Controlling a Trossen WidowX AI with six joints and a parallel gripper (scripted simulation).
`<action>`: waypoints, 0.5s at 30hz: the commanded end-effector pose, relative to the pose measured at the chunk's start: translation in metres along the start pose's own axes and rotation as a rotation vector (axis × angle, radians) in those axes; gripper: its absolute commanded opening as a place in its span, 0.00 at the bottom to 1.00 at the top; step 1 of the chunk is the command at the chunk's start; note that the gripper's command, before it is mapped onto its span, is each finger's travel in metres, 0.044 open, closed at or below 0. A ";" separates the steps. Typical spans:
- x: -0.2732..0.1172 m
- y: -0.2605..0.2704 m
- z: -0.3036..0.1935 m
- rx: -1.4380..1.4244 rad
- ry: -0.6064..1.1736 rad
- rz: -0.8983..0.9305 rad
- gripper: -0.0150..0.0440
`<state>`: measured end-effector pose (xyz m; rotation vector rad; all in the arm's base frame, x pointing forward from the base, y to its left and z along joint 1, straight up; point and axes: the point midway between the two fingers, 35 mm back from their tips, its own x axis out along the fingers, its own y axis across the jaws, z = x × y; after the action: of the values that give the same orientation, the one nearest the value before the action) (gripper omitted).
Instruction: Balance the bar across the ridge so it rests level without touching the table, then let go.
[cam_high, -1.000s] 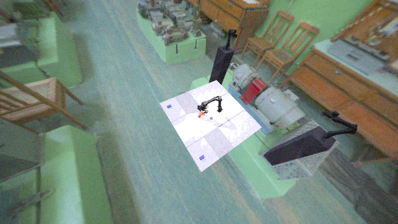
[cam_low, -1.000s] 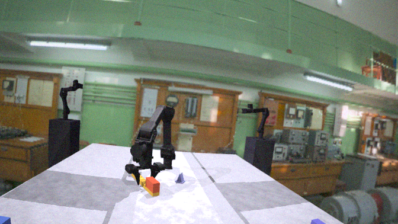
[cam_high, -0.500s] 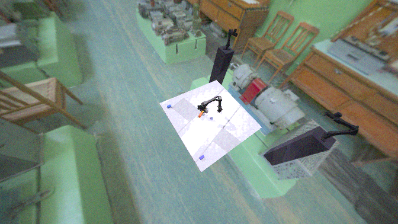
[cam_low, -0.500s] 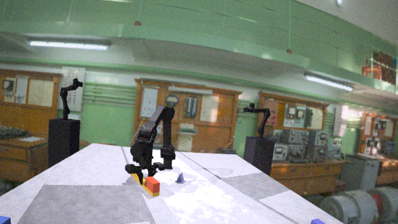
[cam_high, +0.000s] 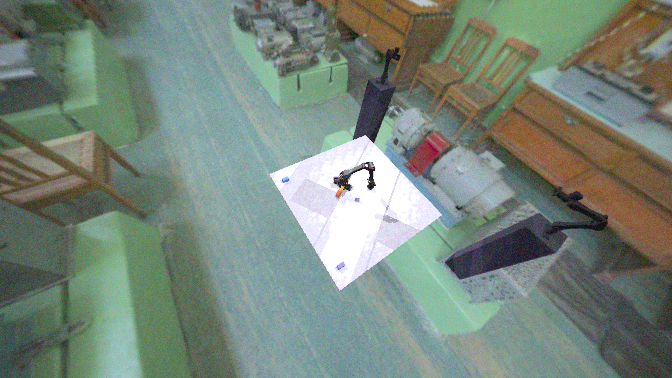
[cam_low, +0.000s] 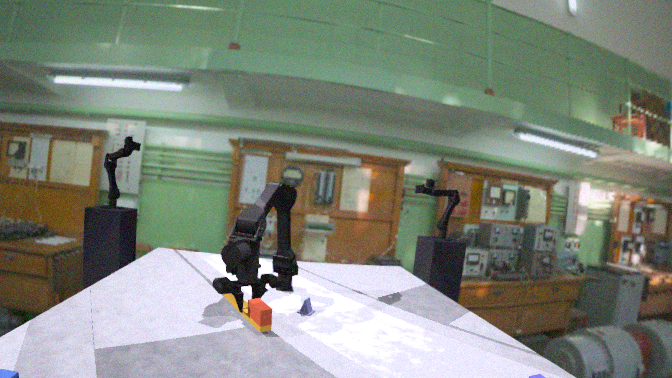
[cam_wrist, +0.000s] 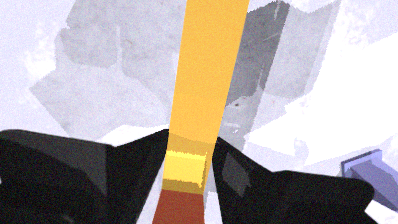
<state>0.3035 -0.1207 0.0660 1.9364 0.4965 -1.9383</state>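
The yellow-orange bar (cam_low: 264, 328) (cam_wrist: 210, 65) is long and narrow, with a red-orange block (cam_high: 338, 194) (cam_low: 260, 313) (cam_wrist: 179, 209) on top near one end. My gripper (cam_low: 246, 304) (cam_wrist: 191, 138) is shut on the bar, one finger on each side, close to the block. The bar is low at the table; I cannot tell whether it touches the surface. The small blue-purple ridge (cam_high: 357, 200) (cam_low: 306, 307) (cam_wrist: 372, 172) stands apart from the bar, to its right in the exterior view and at the right edge of the wrist view.
The white and grey table (cam_high: 400, 215) (cam_low: 165, 350) carries a blue block (cam_high: 285, 179) (cam_low: 7, 374) near one corner and another blue block (cam_high: 340, 266) (cam_low: 537, 376) near another. Two other arms stand on dark pedestals beyond the table.
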 end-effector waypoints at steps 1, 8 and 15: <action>-0.017 0.004 -0.003 0.001 0.018 0.021 0.25; -0.035 0.004 -0.003 0.002 0.019 0.021 0.25; -0.053 0.003 -0.002 0.002 0.019 0.020 0.25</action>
<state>0.3044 -0.1210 0.1036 1.9354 0.4976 -1.9400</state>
